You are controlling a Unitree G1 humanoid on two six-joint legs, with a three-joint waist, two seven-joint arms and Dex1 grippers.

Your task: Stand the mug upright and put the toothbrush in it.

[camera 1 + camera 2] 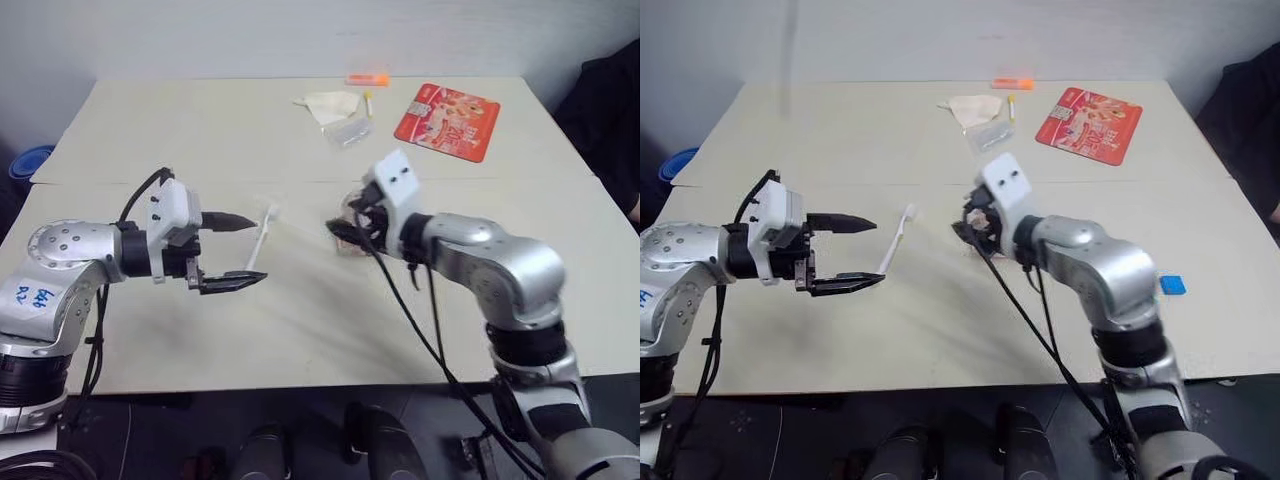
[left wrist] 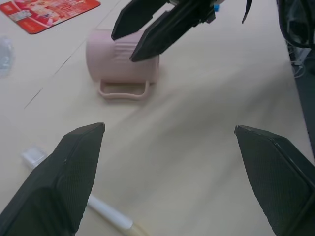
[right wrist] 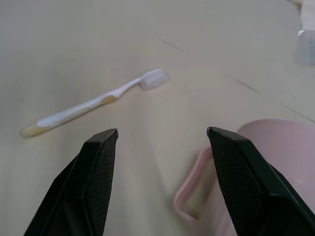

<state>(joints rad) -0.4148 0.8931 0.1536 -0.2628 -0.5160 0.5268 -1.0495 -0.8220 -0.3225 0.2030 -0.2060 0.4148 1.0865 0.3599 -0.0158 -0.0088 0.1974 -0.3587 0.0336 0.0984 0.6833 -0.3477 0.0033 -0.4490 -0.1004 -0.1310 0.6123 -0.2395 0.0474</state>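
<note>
Left eye view: the mug [image 1: 349, 232] lies on its side mid-table [image 1: 200, 130], mostly hidden behind the right gripper [image 1: 345, 232]. The toothbrush [image 1: 262, 238] lies flat just left of the mug. The left gripper [image 1: 238, 250] hovers left of the toothbrush, jaws spread wide, empty.

Right eye view: same layout; a red packet [image 1: 1087, 122] sits well beyond the mug.

Left wrist view: mug on its side, handle flat on the table, right gripper's 2 fingers over it.

Right wrist view: jaws apart, grasping nothing, the mug's handle just below them.

Progress: 0 of 2 steps done. Mug not upright; toothbrush not yet in it.
</note>
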